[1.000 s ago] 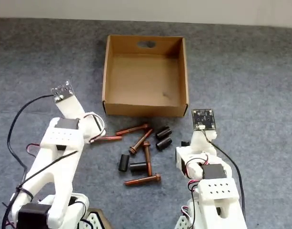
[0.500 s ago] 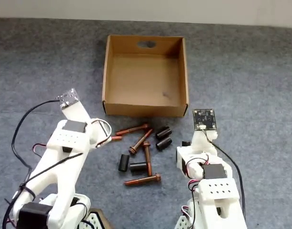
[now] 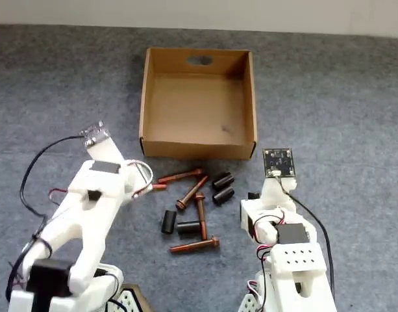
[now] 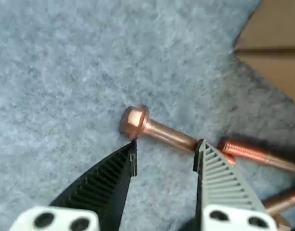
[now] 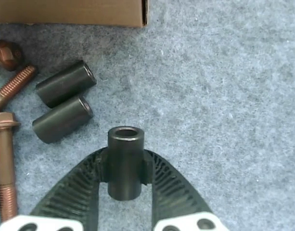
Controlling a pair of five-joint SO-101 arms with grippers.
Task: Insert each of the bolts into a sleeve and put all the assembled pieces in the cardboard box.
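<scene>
Presently judged at the pick-up stage for one bolt; nothing assembled or boxed as yet.

Found the left gripper (image 4: 166,147) released, jaws spread wide and a copper bolt (image 4: 161,133) lying across in front of the fingertips. Could not confirm contact. Located that bolt lying flat on the grey carpet (image 4: 56,57), close to the front corner of the cardboard box (image 3: 197,148).

Found the right gripper (image 5: 125,162) clenched on a black sleeve (image 5: 124,144), held upright with the bore facing its wrist camera. Logged more loose bolts (image 3: 193,245) and loose sleeves (image 3: 223,181) on the carpet between the two arms.

Recommended handling:
- Lower until both pads sit level with the shank, then close squarely across it.
- Grip near the head, leaving the threaded end free for the bore.
- Keep clear of the neighbouring bolt (image 4: 262,155), whose tip lies just beside one finger; a snag looks likely.
- Lift straight up before turning toward the waiting sleeve.
</scene>
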